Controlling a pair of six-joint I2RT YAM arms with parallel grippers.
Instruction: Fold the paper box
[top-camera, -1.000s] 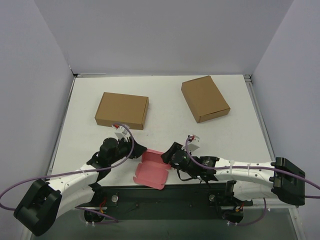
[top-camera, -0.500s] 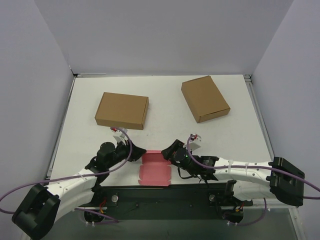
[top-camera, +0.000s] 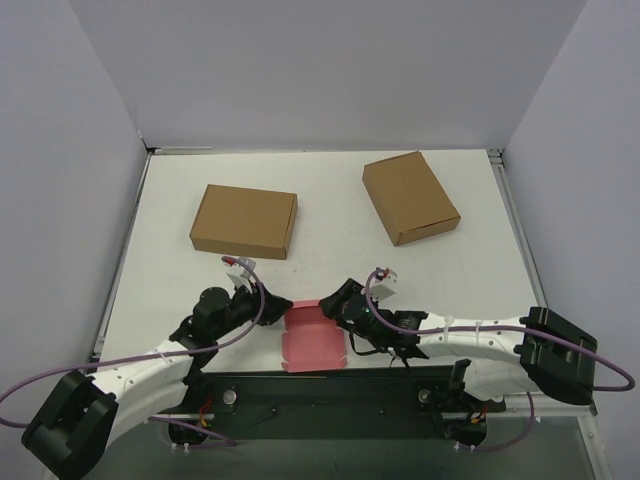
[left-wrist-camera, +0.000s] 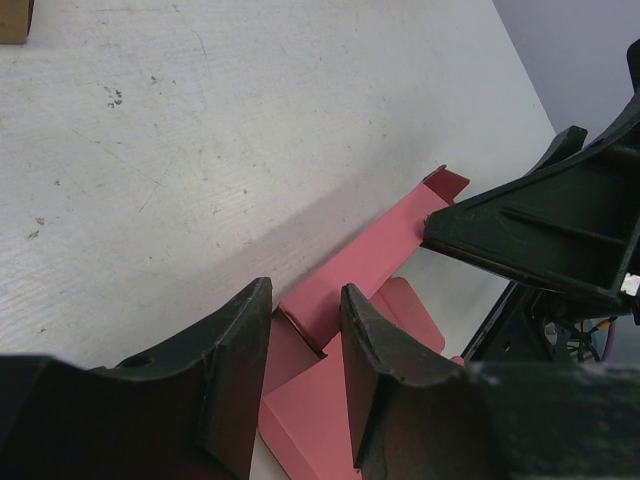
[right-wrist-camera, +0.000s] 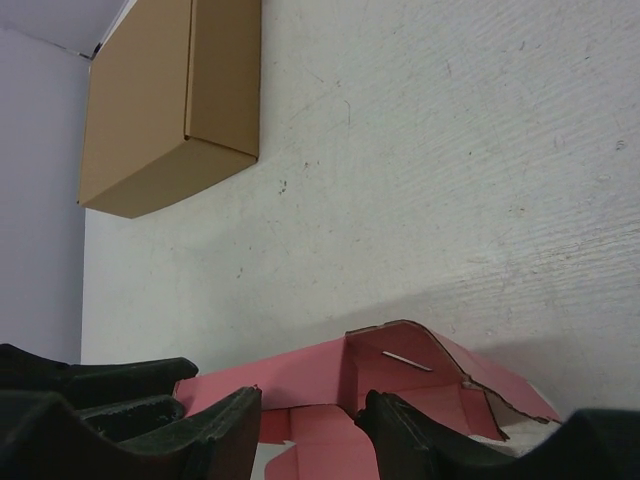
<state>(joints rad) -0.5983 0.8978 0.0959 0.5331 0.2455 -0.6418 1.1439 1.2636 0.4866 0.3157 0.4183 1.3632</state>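
We see the pink thin-card paper box (top-camera: 312, 345) at 6 o'clock, its ends hidden by the half-open left tool (left-wrist-camera: 298, 300) and right tool (right-wrist-camera: 308, 405) straddling its walls.

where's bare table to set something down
Free: table between left brown box and right brown box, and the strip from them to the pink box. Crowded: near edge, where left hand and right hand flank it.

No writing, label or number is legible on anything.
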